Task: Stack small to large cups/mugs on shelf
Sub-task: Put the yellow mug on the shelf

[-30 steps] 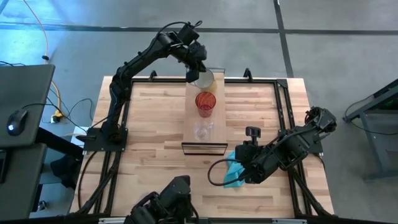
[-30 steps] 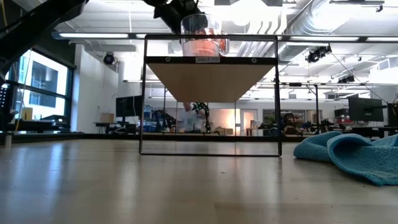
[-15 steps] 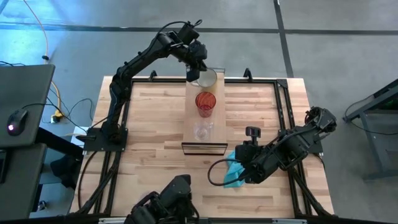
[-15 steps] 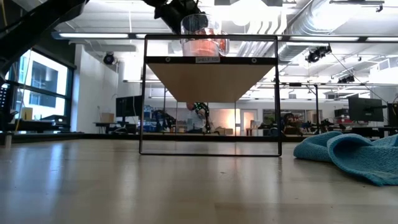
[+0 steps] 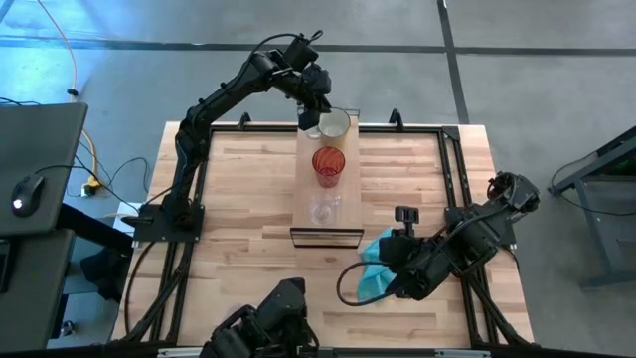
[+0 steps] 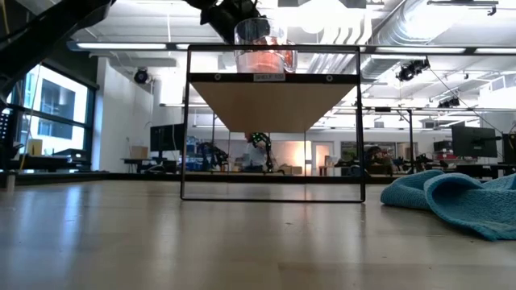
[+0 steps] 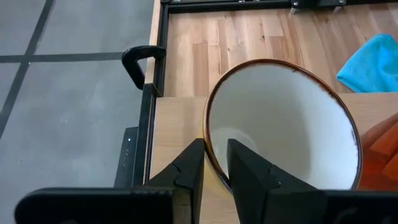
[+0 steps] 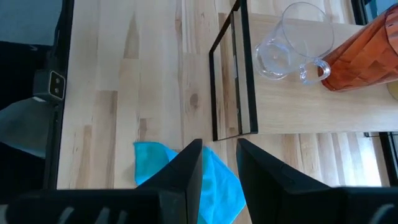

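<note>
A: Item one, nearest the front edge: the teal cloth (image 5: 373, 273) on the table (image 5: 238, 199), soft and not ours to stack. Over it we log the right gripper (image 8: 215, 163), waiting, its fingers a little apart with nothing between them.

B: Agreed. Item two?

A: The shelf (image 5: 328, 204), a narrow raised board on a thin dark frame. At its near end stands the small clear glass (image 5: 323, 209), upright. It carries a small side handle, as the right wrist view shows (image 8: 287, 42). We judge it light, brittle and slick; we would take it by the wall or rim, gently.

B: Next along the board?

A: The red translucent cup (image 5: 328, 164), upright, just beyond the glass and apart from it. We rate it light, probably plastic, with faceted walls that should give some purchase.

B: And the far end?

A: The cream-white mug (image 7: 280, 124), on the shelf's far end, just beside the red cup. We reckon it the heaviest piece: stiff, glazed, slippery, liable to chip. The left gripper (image 7: 214, 165) stands open around its rim, one finger inside the wall and one outside. A rim hold on a heavy glazed piece may let it swing, so we would keep it low and steady.

B: Is the mug lifted or resting?

A: We cannot tell.
</note>
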Robot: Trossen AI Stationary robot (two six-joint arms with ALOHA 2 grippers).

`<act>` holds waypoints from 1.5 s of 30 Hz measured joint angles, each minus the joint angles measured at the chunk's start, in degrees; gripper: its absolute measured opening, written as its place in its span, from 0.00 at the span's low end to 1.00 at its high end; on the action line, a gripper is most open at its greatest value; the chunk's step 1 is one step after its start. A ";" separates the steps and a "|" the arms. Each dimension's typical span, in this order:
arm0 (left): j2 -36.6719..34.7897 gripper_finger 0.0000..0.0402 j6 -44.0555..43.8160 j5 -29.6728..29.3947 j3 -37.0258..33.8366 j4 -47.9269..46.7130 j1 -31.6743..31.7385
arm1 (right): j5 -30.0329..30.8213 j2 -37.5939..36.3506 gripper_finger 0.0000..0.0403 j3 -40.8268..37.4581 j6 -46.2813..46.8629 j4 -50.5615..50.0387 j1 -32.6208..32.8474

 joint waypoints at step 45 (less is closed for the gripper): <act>2.39 0.14 0.87 1.60 -0.09 1.24 -1.24 | 2.42 0.02 0.23 0.00 -0.01 -1.51 0.76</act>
